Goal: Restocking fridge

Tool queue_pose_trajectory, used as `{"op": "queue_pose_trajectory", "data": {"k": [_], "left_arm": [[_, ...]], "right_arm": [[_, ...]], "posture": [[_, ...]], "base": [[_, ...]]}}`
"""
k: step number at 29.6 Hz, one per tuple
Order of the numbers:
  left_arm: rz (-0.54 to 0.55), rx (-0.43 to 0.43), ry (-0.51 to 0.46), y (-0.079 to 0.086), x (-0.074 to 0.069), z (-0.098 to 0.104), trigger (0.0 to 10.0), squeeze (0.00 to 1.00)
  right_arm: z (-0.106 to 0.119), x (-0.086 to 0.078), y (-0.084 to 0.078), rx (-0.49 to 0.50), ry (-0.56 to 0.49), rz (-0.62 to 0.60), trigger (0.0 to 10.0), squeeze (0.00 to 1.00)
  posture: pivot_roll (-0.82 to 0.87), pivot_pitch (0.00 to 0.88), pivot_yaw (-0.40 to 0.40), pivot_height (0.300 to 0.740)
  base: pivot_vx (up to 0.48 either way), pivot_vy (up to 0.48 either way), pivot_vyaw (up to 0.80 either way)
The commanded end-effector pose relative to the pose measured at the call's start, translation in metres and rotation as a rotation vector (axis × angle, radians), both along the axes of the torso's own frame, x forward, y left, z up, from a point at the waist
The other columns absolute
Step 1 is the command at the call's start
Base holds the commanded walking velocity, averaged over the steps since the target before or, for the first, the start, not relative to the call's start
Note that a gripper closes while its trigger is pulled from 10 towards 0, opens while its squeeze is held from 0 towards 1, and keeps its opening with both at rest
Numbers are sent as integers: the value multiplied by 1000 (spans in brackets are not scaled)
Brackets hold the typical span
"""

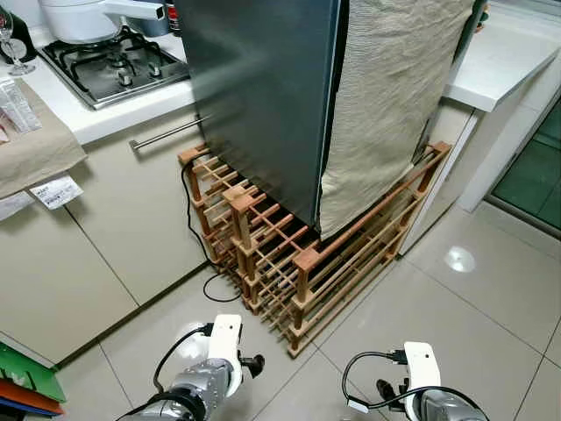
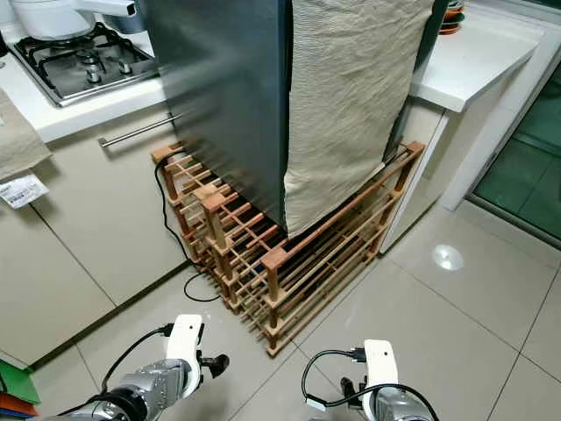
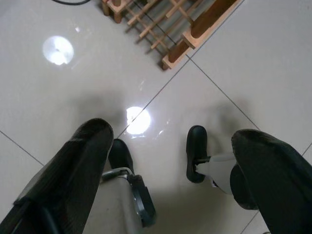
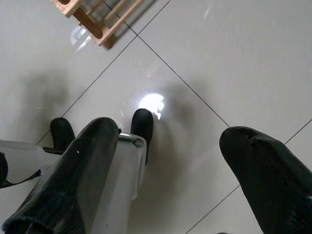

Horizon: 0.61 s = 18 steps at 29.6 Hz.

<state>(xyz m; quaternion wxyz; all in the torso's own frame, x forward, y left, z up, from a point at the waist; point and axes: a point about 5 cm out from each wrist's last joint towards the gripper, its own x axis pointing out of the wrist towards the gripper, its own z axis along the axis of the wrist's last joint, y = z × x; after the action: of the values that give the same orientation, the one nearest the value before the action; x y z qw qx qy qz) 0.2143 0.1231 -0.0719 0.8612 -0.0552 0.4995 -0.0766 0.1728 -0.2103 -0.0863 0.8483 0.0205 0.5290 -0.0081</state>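
Note:
A tall dark steel fridge (image 1: 254,96) stands on a low wooden slatted rack (image 1: 298,254). A beige cloth (image 1: 394,96) hangs over its right face, and I see no open door. My left arm (image 1: 210,368) and right arm (image 1: 425,386) hang low over the tiled floor in front of the rack. In the left wrist view the left gripper (image 3: 170,146) is open, with only floor between its fingers (image 3: 83,161). The right gripper (image 4: 170,141) is likewise open over bare tile, its fingers (image 4: 97,151) wide apart and holding nothing.
A counter with a gas hob (image 1: 114,61) and a white pot (image 1: 83,17) runs along the left, with a cupboard handle (image 1: 166,133) below. A black cable (image 1: 202,246) trails beside the rack. A white counter (image 1: 500,61) stands at the right. Glossy floor tiles (image 1: 473,289) lie ahead.

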Motion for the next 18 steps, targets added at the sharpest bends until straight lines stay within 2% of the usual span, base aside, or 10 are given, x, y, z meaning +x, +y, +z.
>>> {"op": "queue_pose_trajectory", "data": {"k": [1,18], "left_arm": [[16,-1,-3,2,2,1,10000,0],[-30,14,-8,-1,7,4,10000,0]], "right_arm": [[1,2,-1,-8,-4,14,10000,59],[0,2,2,-9,0,22,10000,59]], "posture": [[-146,0,1,740],[-152,0,11,740]], "base": [[0,0,0],[0,0,0]]}}
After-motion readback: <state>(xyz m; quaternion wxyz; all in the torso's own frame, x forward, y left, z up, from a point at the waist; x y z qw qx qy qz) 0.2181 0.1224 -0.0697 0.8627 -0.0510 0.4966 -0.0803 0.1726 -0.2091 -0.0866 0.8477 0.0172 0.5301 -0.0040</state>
